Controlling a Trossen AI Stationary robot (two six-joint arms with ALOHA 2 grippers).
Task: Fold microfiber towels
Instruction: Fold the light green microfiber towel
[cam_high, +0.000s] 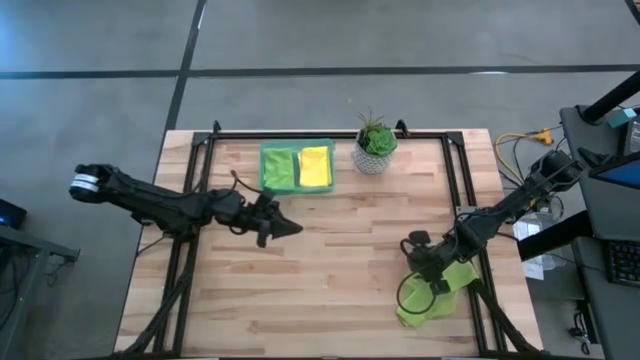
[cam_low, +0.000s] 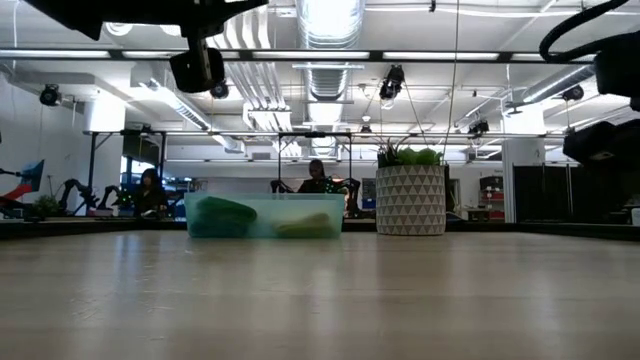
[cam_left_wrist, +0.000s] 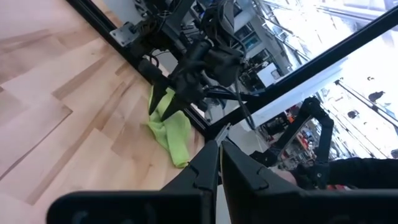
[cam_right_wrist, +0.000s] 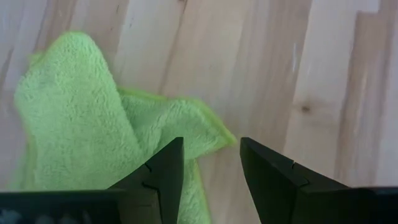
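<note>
1 lime green towel (cam_high: 432, 300) lay crumpled near the table's right front edge, partly hidden under the right gripper (cam_right_wrist: 210, 163), jaws apart and empty. 2 folded towels (cam_high: 297, 167) filled the tray (cam_high: 268, 150). The left gripper (cam_high: 292, 228) was closed, empty.

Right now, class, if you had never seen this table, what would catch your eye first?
The crumpled lime green towel at the table's right front edge stands out, with the right gripper open just above it. At the back sit a green tray holding green and yellow cloths, and a potted plant beside it. The left gripper hangs shut mid-table.
</note>
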